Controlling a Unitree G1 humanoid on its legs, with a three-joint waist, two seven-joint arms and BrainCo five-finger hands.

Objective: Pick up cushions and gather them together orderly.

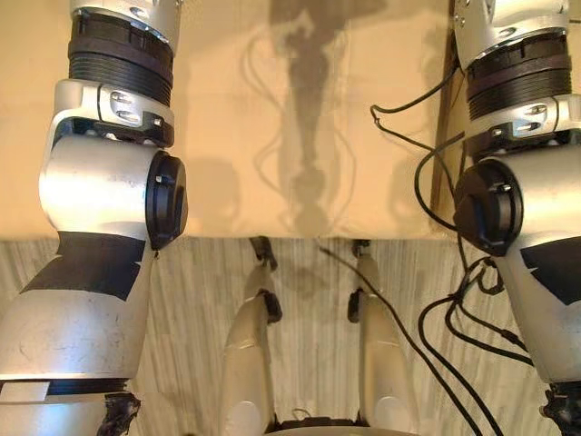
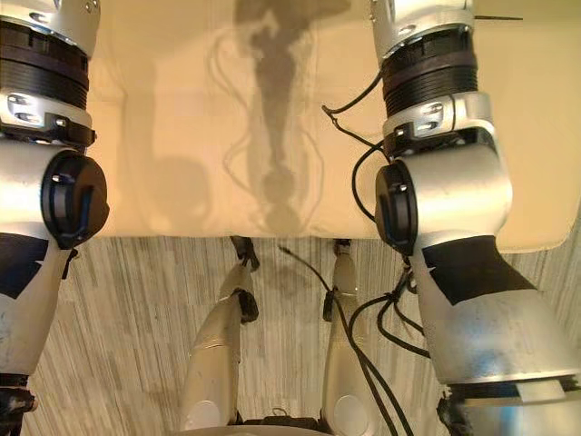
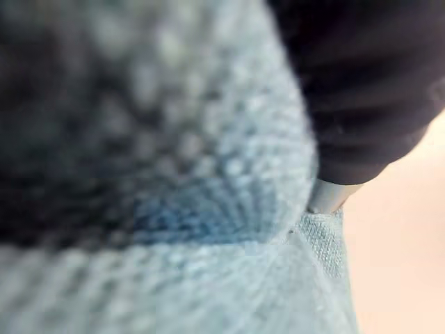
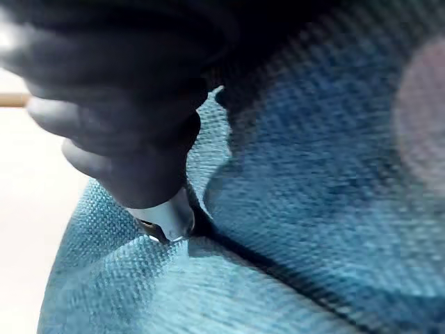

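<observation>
left hand [image 3: 361, 104] pressed into a pale blue woven cushion [image 3: 208, 223], fabric right up against the wrist cam; right hand [image 4: 132, 139] sits in a crease of a blue woven cushion [image 4: 313, 209]; can't tell if that's one cushion or two; grip state unreadable on both hands, could be clamped or just pressing, not guessing; head cam: left arm [image 1: 100, 182] and right arm [image 2: 436, 200] both reach forward over a cream padded surface [image 1: 300, 109], striped floor [image 1: 309, 300] below its near edge; handling call: cushion looks soft and light, coarse weave so decent friction; it creases under contact, likely sags if held by one corner; better taken at opposite edges with a deep hold, or squeezed between both hands; nothing fragile
</observation>
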